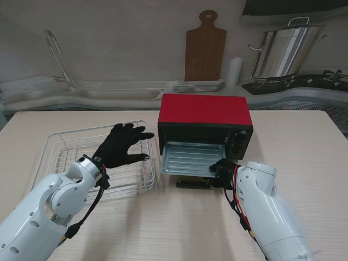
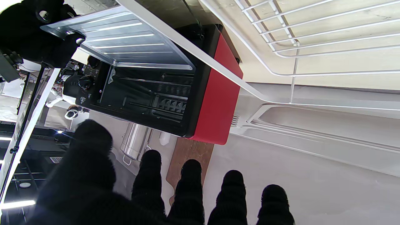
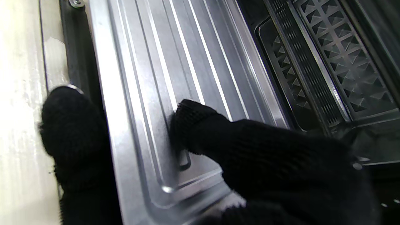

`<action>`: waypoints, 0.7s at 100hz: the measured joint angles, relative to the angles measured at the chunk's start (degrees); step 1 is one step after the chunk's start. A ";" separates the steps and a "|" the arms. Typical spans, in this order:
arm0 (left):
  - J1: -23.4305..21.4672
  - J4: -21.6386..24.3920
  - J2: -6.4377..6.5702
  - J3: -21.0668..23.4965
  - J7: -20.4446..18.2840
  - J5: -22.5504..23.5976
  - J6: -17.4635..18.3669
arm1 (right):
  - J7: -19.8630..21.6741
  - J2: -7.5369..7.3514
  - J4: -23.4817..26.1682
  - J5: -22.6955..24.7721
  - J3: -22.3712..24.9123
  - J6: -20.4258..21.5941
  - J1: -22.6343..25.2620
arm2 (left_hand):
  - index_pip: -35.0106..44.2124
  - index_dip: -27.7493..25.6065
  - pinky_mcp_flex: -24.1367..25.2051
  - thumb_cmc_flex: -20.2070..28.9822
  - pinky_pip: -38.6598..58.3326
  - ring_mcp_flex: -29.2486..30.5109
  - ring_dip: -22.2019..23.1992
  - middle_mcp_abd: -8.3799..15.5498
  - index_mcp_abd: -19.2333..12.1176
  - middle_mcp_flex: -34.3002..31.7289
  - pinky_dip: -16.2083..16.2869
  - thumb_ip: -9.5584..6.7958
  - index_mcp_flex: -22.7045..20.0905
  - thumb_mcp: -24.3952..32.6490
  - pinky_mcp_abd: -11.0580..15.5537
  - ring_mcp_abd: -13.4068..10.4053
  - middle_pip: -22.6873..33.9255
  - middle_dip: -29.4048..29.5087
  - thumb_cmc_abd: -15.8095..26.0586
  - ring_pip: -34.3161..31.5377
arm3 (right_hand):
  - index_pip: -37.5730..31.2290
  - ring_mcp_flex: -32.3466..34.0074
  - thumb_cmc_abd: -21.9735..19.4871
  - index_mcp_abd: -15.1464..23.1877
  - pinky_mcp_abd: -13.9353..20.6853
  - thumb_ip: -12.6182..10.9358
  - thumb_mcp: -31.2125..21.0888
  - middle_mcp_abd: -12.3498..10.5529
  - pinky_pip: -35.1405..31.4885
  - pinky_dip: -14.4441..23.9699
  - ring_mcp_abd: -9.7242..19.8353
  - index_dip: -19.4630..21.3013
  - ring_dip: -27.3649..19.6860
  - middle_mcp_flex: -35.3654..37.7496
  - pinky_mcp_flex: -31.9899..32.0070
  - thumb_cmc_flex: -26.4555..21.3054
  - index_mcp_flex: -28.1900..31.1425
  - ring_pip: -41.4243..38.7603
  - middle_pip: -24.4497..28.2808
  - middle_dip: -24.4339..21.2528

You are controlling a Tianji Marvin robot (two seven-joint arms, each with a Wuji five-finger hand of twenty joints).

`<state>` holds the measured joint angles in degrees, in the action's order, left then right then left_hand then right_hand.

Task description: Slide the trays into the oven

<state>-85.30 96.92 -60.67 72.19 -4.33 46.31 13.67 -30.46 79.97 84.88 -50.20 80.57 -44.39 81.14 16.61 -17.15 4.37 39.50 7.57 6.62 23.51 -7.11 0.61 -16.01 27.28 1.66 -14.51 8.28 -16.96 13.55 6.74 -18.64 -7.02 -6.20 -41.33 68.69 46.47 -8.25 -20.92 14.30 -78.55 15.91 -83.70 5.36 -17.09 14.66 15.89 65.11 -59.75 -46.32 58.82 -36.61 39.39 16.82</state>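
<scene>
Gripping the tray (image 1: pixel 187 159) at its near-right corner, right robot hand (image 1: pixel 223 169).

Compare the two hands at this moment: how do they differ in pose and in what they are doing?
The left hand hovers open, fingers spread, over the white wire rack, holding nothing. The right hand pinches the near rim of the metal tray, which sits half inside the red oven. Both wear black gloves.

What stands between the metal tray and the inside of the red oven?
Nothing visible does. The ribbed metal tray sits half out of the red oven, whose cavity behind it looks free. The right hand grips the tray's near edge.
</scene>
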 measured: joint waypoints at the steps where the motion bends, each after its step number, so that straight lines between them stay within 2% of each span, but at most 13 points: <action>1: 0.00 0.00 0.00 0.00 0.00 0.00 -0.01 | 0.01 0.01 -0.07 0.03 -0.01 0.00 -0.05 | 0.00 0.00 0.00 0.00 0.00 0.00 0.00 0.00 0.00 0.00 0.00 0.00 0.00 0.00 0.00 0.00 0.00 0.00 0.00 0.00 | -0.03 0.00 0.00 -0.01 0.00 0.00 0.00 0.00 0.00 0.00 0.00 0.18 0.00 0.00 -0.04 0.00 0.00 0.00 0.00 0.00; 70: 0.13 -0.32 -0.02 -0.10 0.17 -0.19 -0.30 | -0.24 0.20 -0.80 1.04 -0.38 1.55 -0.65 | 0.00 0.00 0.00 0.00 0.00 0.00 0.00 0.01 0.00 0.01 -0.15 0.00 0.00 0.00 0.01 0.00 -0.16 0.00 0.00 0.00 | -0.36 0.00 -0.01 -0.14 0.14 0.08 0.06 0.02 0.00 0.00 0.00 0.48 0.01 -0.62 -0.29 0.00 -0.02 0.00 0.84 0.24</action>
<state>-85.16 96.60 -60.69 72.08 -4.17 46.13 13.37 -30.70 80.18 84.08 -49.15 80.19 -42.84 80.49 16.61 -17.15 4.37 39.50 7.57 6.62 23.51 -7.11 0.61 -16.00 27.13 1.66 -14.51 8.28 -16.95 13.54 6.58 -18.64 -7.02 -6.20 -41.69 68.70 46.46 -8.39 -20.78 14.38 -78.49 15.93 -83.70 5.36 -17.09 15.14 15.90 64.49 -60.04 -46.32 58.79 -36.62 40.24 17.06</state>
